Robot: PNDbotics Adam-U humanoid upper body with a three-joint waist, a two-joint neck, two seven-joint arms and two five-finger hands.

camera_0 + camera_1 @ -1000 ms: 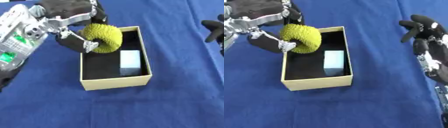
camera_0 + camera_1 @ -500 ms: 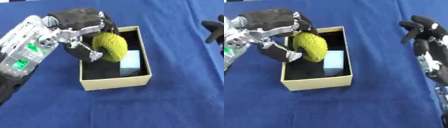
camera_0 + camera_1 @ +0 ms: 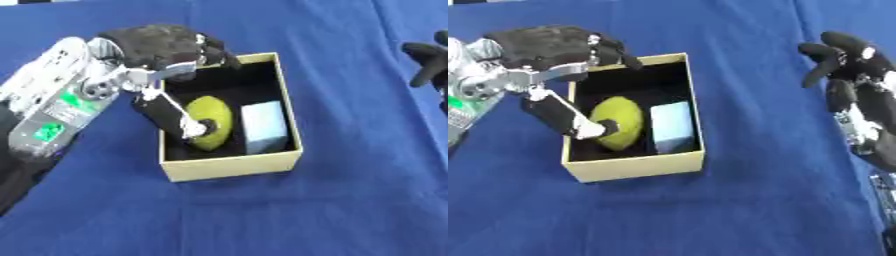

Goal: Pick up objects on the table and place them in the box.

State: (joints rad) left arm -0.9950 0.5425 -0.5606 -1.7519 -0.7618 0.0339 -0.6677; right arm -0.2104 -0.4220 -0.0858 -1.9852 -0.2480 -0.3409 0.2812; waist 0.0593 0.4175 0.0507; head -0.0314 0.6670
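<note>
A tan cardboard box (image 3: 233, 167) with a dark inside sits mid-table on the blue cloth. A yellow-green textured ball (image 3: 213, 122) lies on the box floor, left of a pale blue block (image 3: 264, 126). My left hand (image 3: 158, 44) hovers over the box's left and back rim. Its fingers are spread above the far wall, away from the ball. Its thumb (image 3: 170, 115) reaches down into the box, and the tip touches the ball's left side. My right hand (image 3: 849, 60) is raised at the right edge, open, holding nothing.
Blue cloth (image 3: 315, 215) covers the whole table, with bare cloth in front of and to the right of the box. My left forearm (image 3: 54, 110) slants in from the lower left beside the box.
The left hand carried the ball from above the box's back-left rim down into the box. The ball now rests on the floor and the fingers have spread off it. The right hand stayed put.
</note>
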